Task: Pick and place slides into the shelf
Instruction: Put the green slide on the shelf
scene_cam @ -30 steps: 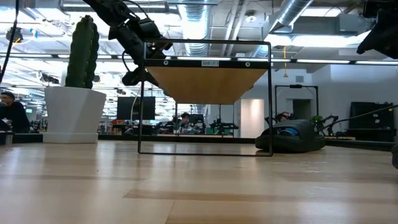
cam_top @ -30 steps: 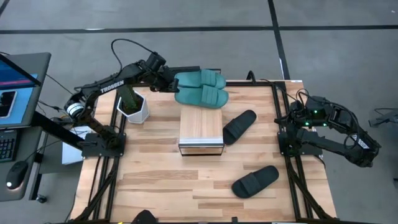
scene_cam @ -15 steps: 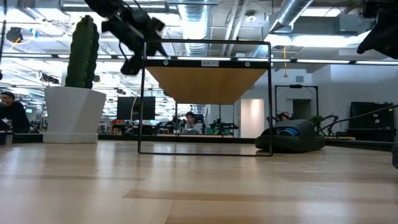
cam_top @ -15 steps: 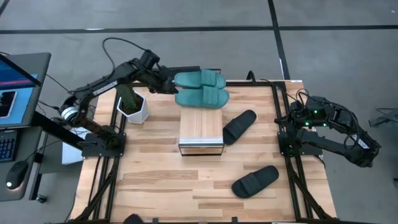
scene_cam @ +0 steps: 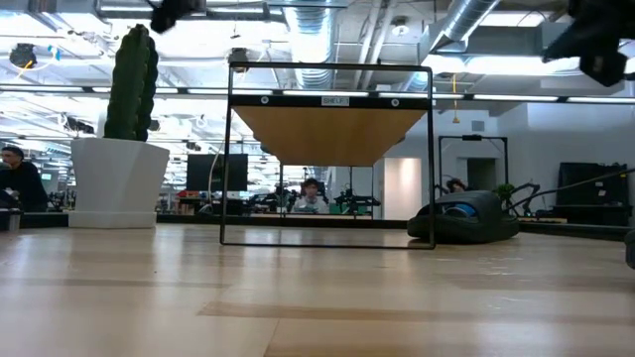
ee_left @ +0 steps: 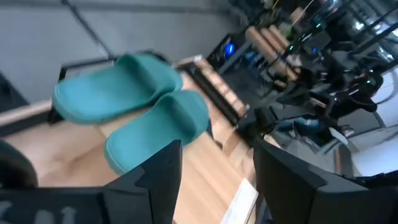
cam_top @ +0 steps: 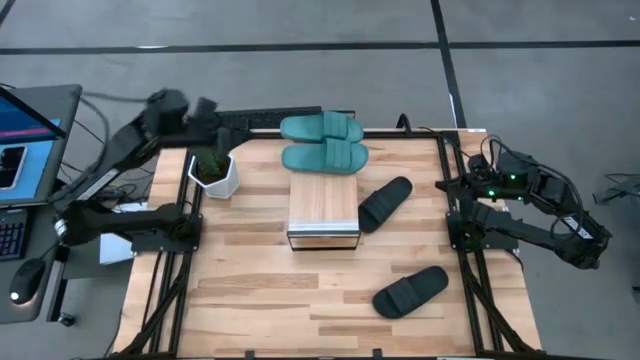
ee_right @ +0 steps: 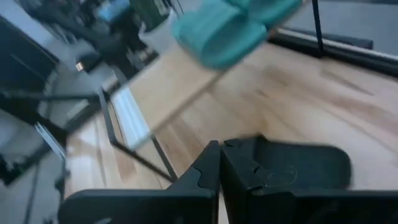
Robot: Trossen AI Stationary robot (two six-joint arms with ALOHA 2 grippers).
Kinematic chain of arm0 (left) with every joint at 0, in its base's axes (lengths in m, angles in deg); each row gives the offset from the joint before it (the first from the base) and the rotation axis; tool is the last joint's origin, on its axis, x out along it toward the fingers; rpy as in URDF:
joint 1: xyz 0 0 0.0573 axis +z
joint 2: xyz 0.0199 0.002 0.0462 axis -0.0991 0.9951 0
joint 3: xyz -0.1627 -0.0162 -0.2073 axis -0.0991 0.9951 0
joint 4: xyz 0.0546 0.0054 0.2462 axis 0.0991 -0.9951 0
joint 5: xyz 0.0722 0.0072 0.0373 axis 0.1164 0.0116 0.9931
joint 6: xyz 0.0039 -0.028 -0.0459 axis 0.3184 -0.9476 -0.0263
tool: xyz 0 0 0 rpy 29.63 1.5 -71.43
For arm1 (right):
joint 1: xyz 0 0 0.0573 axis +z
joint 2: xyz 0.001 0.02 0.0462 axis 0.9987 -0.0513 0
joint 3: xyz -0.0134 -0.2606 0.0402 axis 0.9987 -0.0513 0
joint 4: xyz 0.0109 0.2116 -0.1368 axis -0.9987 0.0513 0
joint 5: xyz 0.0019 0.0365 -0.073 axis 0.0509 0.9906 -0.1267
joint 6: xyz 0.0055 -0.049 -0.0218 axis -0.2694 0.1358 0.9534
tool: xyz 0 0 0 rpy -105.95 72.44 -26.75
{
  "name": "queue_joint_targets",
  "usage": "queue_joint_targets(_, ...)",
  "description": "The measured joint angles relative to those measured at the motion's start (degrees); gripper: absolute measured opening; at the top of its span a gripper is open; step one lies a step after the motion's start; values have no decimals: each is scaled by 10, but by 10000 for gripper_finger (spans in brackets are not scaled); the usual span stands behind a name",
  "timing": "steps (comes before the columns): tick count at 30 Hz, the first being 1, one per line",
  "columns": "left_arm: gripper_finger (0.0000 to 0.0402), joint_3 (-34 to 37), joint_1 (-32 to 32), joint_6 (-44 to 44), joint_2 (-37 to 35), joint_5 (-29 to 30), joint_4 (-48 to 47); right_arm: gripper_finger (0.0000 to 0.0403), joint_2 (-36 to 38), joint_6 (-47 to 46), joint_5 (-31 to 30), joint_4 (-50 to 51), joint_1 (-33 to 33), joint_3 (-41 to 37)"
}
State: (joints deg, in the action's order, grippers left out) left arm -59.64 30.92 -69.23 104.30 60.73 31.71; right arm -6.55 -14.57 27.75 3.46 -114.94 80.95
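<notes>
**Teal pair parked on top of shelf, two black slides loose**

Teal slides (cam_top: 322, 141) side by side on top of the shelf (cam_top: 323, 211), at its far end, long axes across. Left hand (cam_top: 205, 108) off near the cactus (cam_top: 211, 158), fingers apart, empty. Black slides (cam_top: 385, 203) ribbed, angled, right of the shelf. Right hand (ee_right: 219, 168) pressed together, nearer those; probably its pick next.

Robotics lab — exposed ducts (scene_cam: 327, 30), workstations behind.
</notes>
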Motion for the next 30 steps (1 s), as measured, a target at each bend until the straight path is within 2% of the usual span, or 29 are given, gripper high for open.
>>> queue_joint_targets(3,188,0,-78,0,-43,100,-3,0,0,-16,0,-66,0,-22)
queue_joint_targets(8,178,15,-216,-19,-85,308,-29,0,-1,-16,2,-130,5,-71)
queue_joint_targets(11,152,43,-273,-38,-97,399,-45,0,-10,-11,2,-143,12,-103)
queue_joint_targets(13,124,62,-297,-41,-97,432,-46,0,-21,-1,3,-181,21,-120)
queue_joint_targets(18,18,93,-318,-26,-79,438,-38,0,-87,88,4,-297,59,-132)
queue_joint_targets(20,9,102,-318,-13,-71,433,-31,0,-129,118,9,-336,73,-132)
queue_joint_targets(22,5,111,-318,14,-60,402,-16,0,-174,133,9,-358,83,-132)
queue_joint_targets(27,1,131,-318,136,-27,308,15,0,-275,155,9,-431,90,-132)
queue_joint_targets(30,0,148,-318,215,-7,273,37,0,-309,165,17,-475,89,-132)
